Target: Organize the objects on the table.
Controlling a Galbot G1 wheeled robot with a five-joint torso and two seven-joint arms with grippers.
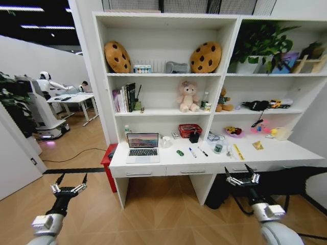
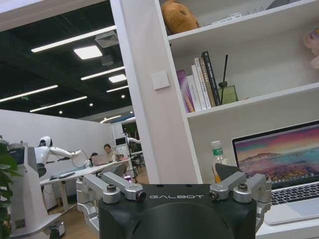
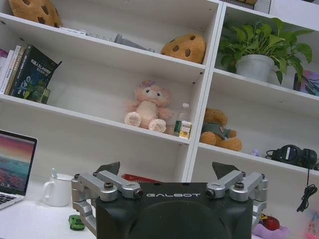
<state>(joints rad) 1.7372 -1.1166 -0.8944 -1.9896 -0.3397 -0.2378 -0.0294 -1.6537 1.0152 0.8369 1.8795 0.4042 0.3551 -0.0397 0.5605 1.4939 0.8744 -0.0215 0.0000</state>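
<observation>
While our left gripper [image 1: 68, 188] and right gripper [image 1: 242, 177] hung spread before the long white desk [image 1: 153, 166], we judged approaching squarely best, tiny green toy car [image 1: 180, 152] at 12 o'clock.

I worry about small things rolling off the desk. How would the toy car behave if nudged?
The toy car is tiny, so probably light. If its wheels turn, a nudge may roll it along the table, and it sits fairly near the front edge.

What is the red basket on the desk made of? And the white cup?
The red basket looks like thin painted metal wire: you can see through its open mesh sides. The white cup looks like glazed ceramic, smooth and slightly shiny with a thick handle, though hard plastic is possible.
</observation>
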